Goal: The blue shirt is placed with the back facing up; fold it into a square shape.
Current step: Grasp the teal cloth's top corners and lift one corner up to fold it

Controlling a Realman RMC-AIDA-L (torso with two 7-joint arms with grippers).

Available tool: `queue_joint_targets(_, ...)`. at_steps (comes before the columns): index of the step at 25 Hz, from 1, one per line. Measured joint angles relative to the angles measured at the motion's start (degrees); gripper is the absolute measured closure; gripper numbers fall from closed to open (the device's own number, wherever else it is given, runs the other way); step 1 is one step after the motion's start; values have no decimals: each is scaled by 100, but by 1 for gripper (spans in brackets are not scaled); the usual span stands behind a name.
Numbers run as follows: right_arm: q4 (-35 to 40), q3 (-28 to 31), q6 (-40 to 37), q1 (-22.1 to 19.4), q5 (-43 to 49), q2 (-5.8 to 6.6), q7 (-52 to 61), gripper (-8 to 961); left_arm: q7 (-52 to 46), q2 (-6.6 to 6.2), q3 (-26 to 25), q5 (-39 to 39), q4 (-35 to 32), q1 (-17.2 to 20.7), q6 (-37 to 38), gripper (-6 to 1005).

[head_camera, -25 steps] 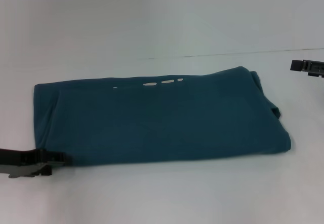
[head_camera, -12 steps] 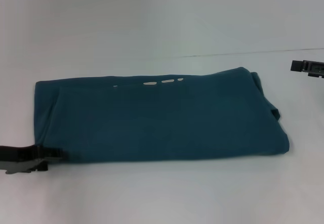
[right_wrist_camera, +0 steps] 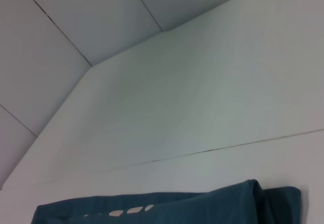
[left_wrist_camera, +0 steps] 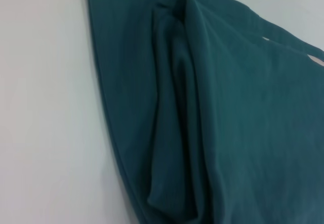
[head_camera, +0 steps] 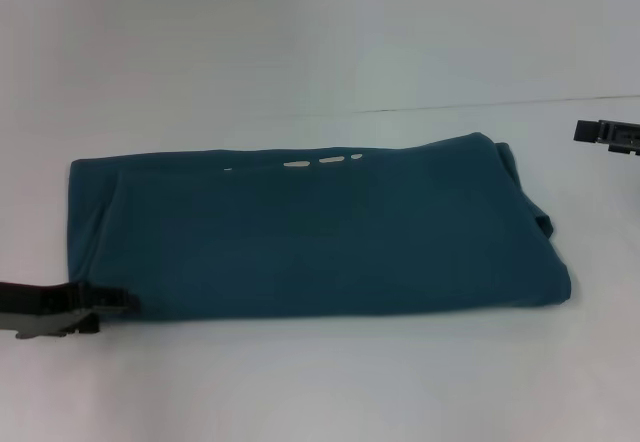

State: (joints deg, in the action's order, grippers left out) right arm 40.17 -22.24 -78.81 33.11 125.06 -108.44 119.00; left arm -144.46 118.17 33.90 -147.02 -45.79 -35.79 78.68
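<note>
The blue shirt (head_camera: pixel 310 232) lies across the middle of the head view on the white table (head_camera: pixel 330 382), folded into one long flat band that runs from the left of the frame to the right. At the lower left of that frame the left gripper (head_camera: pixel 118 302) sits low on the table with its black tips touching the shirt's near left corner; whether they pinch the cloth or only rest against it, I cannot tell. Outward from there its dark body runs off the left edge of the frame. The left wrist view shows only cloth: the shirt (left_wrist_camera: pixel 202 112) fills most of the frame, with one thick rounded fold standing up from the flatter layer beneath it, and bare table (left_wrist_camera: pixel 45 112) at the left of the frame. Along the far edge of the shirt in the head view there are three small pale gaps in a row, with a fourth tiny one further left. The shirt's right end is bunched into a few overlapping layers. One right gripper (head_camera: pixel 608 132) shows at the right edge of the frame, apart from the shirt; its fingers cannot be told as open or shut. The right wrist view catches the shirt's far edge (right_wrist_camera: pixel 202 206) at the bottom of the frame
</note>
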Motion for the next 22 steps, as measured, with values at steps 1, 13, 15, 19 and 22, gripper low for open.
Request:
queue_joint_targets(1, 0, 0, 0, -5, 0, 0, 0, 31, -1, 0, 1, -1, 0, 5, 1, 335)
queue_joint_targets(13, 0, 8, -3, -57, 0, -18, 0, 33, -2, -16, 2, -3, -12, -4, -110, 351)
queue_joint_targets(15, 0, 9, -3, -58, 0, -18, 0, 33, -3, -18, -8, -3, -12, -5, -111, 354)
queue_joint_targets(19, 0, 9, -2, -59, 0, -18, 0, 34, -5, -22, -36, 13, -24, -17, -135, 359)
queue_joint_targets(22, 0, 9, 0, -59, 0, -21, -1, 34, -6, -22, -28, 29, -25, -27, -160, 363)
